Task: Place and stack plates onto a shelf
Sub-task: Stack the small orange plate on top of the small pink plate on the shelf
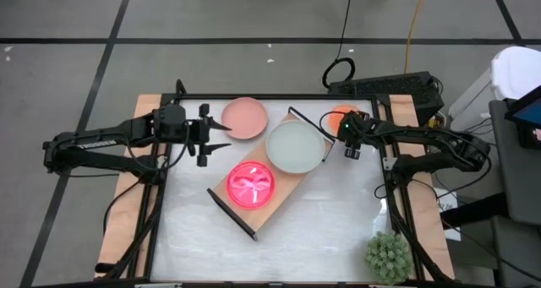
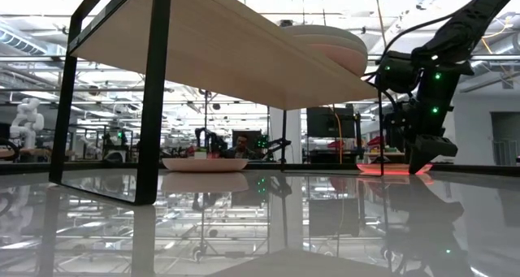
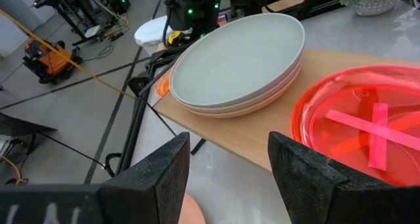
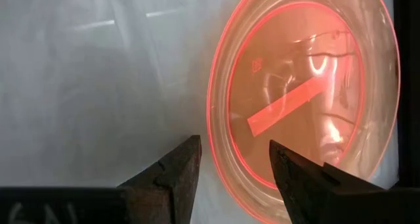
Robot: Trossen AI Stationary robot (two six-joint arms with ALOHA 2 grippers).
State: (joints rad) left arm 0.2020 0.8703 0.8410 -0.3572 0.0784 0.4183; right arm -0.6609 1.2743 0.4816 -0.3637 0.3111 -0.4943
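Where the right arm crosses the back right part of the desk [image 1: 338, 229], it hides part of the orange plate [image 1: 341, 113] in the high view; the rest shows just beyond the shelf's far end. The right wrist view shows that plate [image 4: 305, 99] lying flat on the desk surface, cut off at one side, with a bright strip across its middle. The right gripper [image 1: 352, 150] hangs over its rim, jaws open and empty.

The shelf [image 1: 292, 182] lies diagonally at the desk's centre. On it, toward its far end, sits the pale grey plate [image 1: 295, 146], stacked on a second plate [image 3: 262, 106] that shows only as a pinkish-beige rim in the left wrist view. On the shelf's near half rests the neon pink plate [image 1: 251, 186], partly cut off in the left wrist view.

The dusty pink plate [image 1: 244, 117] lies on the desk just beside the shelf's far left side. The left gripper [image 1: 213, 136] hovers near that plate, jaws open, holding nothing.

A spiky green plant [image 1: 388, 256] stands well apart from the shelf, at the desk's near right corner. No legible writing or brand marks can be made out.
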